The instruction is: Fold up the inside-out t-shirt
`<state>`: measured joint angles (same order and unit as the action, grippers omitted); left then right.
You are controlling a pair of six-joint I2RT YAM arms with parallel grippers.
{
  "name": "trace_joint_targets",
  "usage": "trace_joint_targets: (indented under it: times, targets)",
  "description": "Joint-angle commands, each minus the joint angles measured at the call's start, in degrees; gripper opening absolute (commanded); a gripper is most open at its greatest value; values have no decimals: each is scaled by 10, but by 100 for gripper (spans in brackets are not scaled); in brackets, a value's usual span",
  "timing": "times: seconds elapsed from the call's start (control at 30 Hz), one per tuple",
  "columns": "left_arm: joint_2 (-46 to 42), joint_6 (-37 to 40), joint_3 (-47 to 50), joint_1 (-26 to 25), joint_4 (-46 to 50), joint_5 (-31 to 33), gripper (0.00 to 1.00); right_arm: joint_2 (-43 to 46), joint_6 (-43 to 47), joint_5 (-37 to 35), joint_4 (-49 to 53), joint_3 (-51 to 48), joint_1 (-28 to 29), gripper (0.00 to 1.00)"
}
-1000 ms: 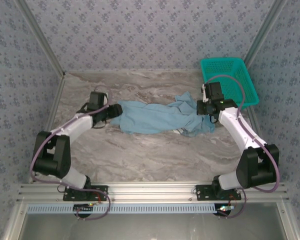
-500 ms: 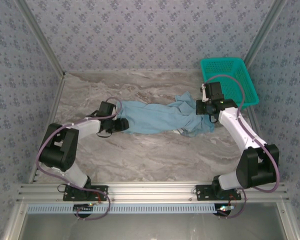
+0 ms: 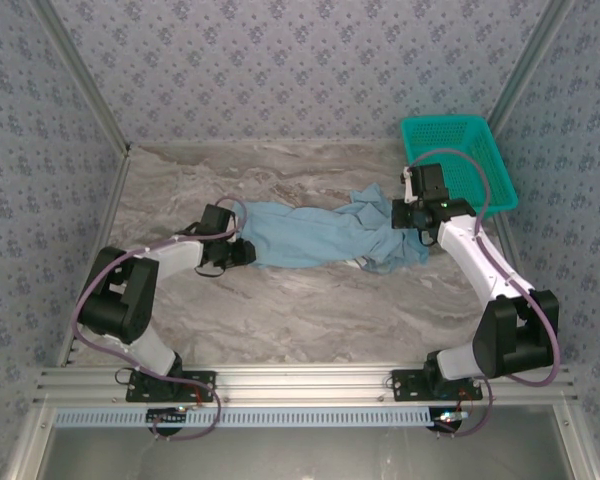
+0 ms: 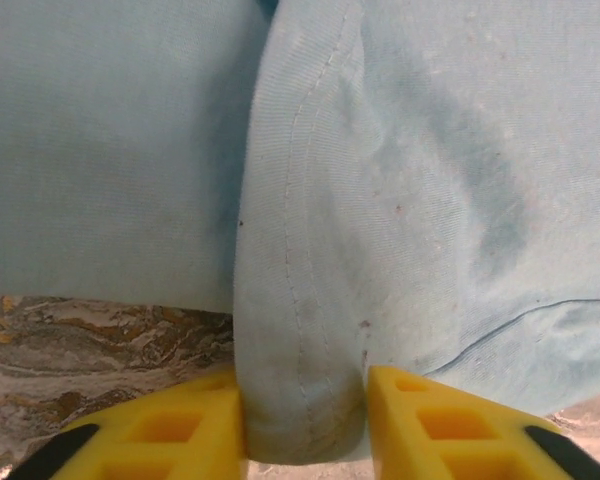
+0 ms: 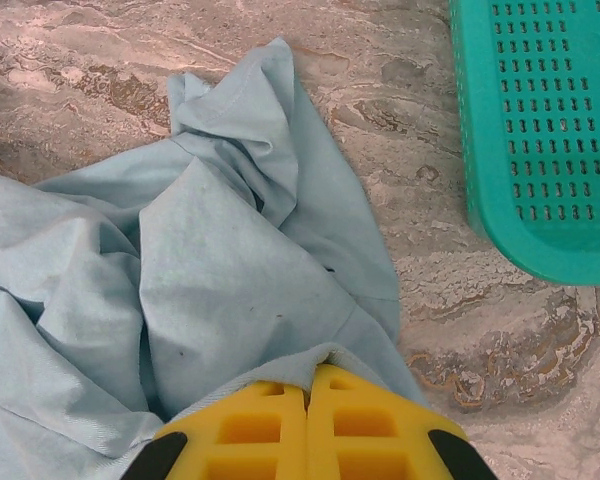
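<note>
Walls papered in a small blue-grey pattern (image 3: 280, 60) close in a marble-look surface (image 3: 310, 310). A teal mesh basket (image 3: 460, 150) sits at its far right corner.

The inside-out t-shirt (image 3: 310, 235) lies across the middle of the surface as a long rumpled band, running from the left gripper (image 3: 242, 250) to the right gripper (image 3: 405, 222). The basket is just beyond its right end. No lettering shows, only plain light-blue cloth with stitched hems.

The right end of the band is held and the left gripper is closing on the other, which looks like preparation for drawing the cloth taut and spreading it flat before any fold is made. In the left wrist view a hemmed fold stands between the yellow fingers (image 4: 195, 425). The cloth touches both inner faces, and this gripper is still closing on the shirt's left edge just above the surface. In the right wrist view the yellow fingers (image 5: 250, 420) are pressed together with cloth rising to their tips. I judge that this gripper is clamped on a small bunch at the shirt's right end.

The left arm (image 3: 160, 260) has its elbow swung out to the left, and its forearm reaches low and rightward to the hem. The right arm (image 3: 480, 260) bends at an elbow near the right edge, and its forearm slants up and inward so the wrist stands over the bunched cloth.
</note>
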<state>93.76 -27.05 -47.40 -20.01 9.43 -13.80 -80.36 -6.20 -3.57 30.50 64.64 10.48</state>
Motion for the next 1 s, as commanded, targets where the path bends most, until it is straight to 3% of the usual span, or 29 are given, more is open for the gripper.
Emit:
trace_joint_targets:
  times: [0.0, 0.23, 0.37, 0.67, 0.97]
  targets:
    - [-19, 10, -7, -3, 22, 2, 27, 9, -7, 10, -3, -3, -3, 0]
    - [-57, 22, -22, -3, 57, 18, 9, 9, -7, 7, -4, 6, -2, 0]
    - [-123, 44, -63, 2, 102, 43, 0, 35, 7, -16, 7, 45, -3, 0]
    - [-346, 88, -274, 40, 182, 149, 0, 173, 68, -90, 4, 212, 14, 0]
    - [-369, 135, -485, 42, 268, 210, 0, 238, 115, -94, 8, 338, 52, 0]
